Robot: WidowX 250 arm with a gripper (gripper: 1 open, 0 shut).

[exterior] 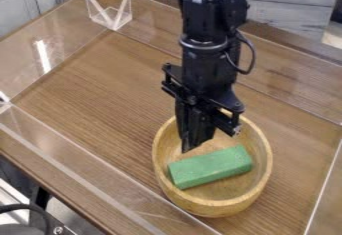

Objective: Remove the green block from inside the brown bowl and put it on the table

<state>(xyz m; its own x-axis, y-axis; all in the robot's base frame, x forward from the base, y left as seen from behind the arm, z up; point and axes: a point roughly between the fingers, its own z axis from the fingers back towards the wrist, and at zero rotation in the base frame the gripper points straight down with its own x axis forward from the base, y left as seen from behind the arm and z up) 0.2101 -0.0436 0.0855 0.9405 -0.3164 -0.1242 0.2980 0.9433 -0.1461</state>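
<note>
Green block [211,167] (snug) inside brown bowl [262,179]

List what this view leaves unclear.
- End effector: fingertips blurred, dark on dark, so whether they are open or shut is unclear.
- Bowl: its far rim is hidden behind the end effector.
- Arm: upper part cut off by the top edge.

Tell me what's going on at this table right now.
A black robot arm is reaching down over a brown bowl, with its gripper above the bowl's far side. The green block is lying inside the bowl, and the gripper isn't holding it. The job is to get the block out and onto the table, and that hasn't happened yet.
</note>
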